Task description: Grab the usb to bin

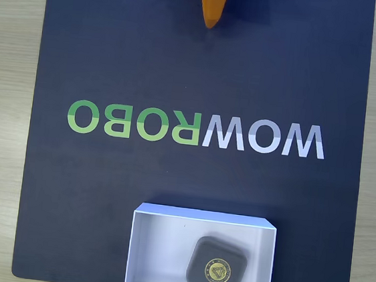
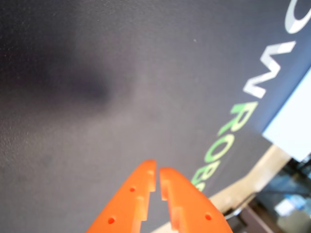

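Observation:
The usb (image 1: pixel 218 267), a small dark grey square block with a round gold emblem, lies flat inside the bin (image 1: pixel 157 245), toward its right half. The bin is a shallow white box at the bottom centre of the fixed view; a corner of the bin (image 2: pixel 294 126) shows at the right edge of the wrist view. My orange gripper (image 1: pixel 212 23) pokes in at the top of the fixed view, far from the bin. In the wrist view the gripper (image 2: pixel 157 171) hangs over bare mat, its two fingers nearly touching at the tips, with nothing between them.
A dark navy mat (image 1: pixel 102 192) with a large WOWROBO logo (image 1: pixel 196 129) covers the light wooden table (image 1: pixel 1 128). Wood shows on both sides of the mat. Beyond the mat's edge in the wrist view lies some dark clutter (image 2: pixel 286 199).

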